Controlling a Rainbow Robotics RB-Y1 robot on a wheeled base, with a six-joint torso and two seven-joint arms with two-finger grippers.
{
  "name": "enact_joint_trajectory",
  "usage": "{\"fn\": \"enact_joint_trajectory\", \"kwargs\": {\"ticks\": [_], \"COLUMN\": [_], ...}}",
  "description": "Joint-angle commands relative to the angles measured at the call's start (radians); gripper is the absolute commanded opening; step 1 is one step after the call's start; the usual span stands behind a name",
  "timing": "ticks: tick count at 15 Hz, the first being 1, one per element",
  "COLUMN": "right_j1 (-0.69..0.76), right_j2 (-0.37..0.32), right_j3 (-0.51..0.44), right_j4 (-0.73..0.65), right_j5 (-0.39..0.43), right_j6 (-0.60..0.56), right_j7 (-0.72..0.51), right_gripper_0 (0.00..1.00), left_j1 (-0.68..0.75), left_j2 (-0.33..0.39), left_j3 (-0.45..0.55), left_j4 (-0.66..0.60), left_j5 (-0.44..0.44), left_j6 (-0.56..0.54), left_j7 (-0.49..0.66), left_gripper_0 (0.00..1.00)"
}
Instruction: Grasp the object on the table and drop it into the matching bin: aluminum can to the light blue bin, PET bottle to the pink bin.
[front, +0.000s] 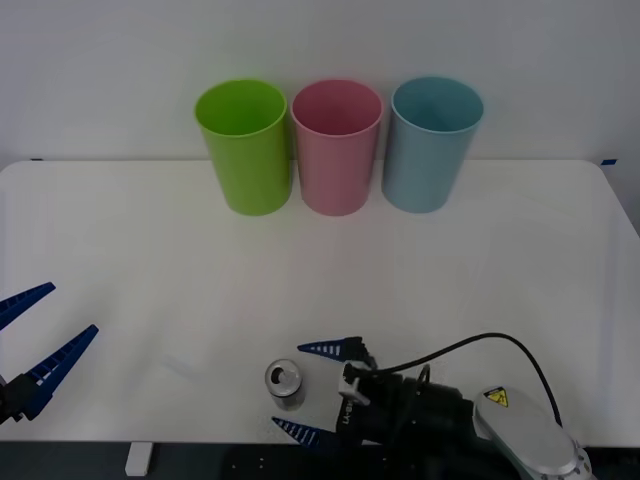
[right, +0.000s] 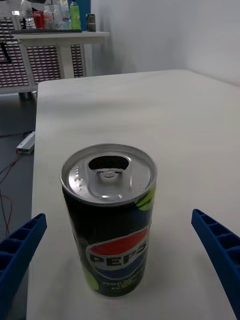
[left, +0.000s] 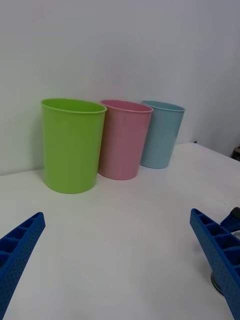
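The aluminum can (front: 285, 383) stands upright near the front edge of the white table (front: 480, 260), its silver pull-tab top open. In the right wrist view the can (right: 110, 220) shows a dark side with green patches and a Pepsi logo. My right gripper (front: 312, 392) is open and level with the can, which stands just ahead of its fingertips and between their lines without touching. My right gripper (right: 117, 220) shows one blue finger on each side of the can. My left gripper (front: 45, 330) hangs open over the table's front left. The light blue bin (front: 432, 143) and the pink bin (front: 337, 146) stand at the back.
A lime green bin (front: 245, 145) stands left of the pink one, the three in a touching row against the white wall. In the left wrist view the green bin (left: 72, 145), pink bin (left: 125, 140) and light blue bin (left: 161, 134) stand beyond bare tabletop.
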Motion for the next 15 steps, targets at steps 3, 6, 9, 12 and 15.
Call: {"fn": "enact_joint_trajectory", "kwargs": {"ticks": [3, 6, 9, 12, 15], "right_j1": [-0.008, -0.008, -0.008, -0.008, -0.008], "right_j2": [0.018, 0.018, 0.018, 0.018, 0.018], "right_j3": [0.051, 0.057, 0.059, 0.057, 0.059], "right_j4": [0.0, 0.0, 0.0, 0.0, 0.0], "right_j5": [-0.001, 0.0, 0.002, 0.005, 0.005], "right_j6": [0.099, 0.104, 0.105, 0.108, 0.113], "right_j7": [0.0, 0.0, 0.0, 0.0, -0.003], "right_gripper_0": [1.0, 1.0, 1.0, 0.0, 0.0], "left_j1": [0.0, 0.0, 0.0, 0.0, 0.0], "left_j2": [0.0, 0.0, 0.0, 0.0, 0.0], "left_j3": [0.0, 0.0, 0.0, 0.0, 0.0], "left_j4": [0.0, 0.0, 0.0, 0.0, 0.0], "left_j5": [0.0, 0.0, 0.0, 0.0, 0.0], "left_j6": [0.0, 0.0, 0.0, 0.0, 0.0], "left_j7": [0.0, 0.0, 0.0, 0.0, 0.0], "left_gripper_0": [1.0, 1.0, 1.0, 1.0, 1.0]}}
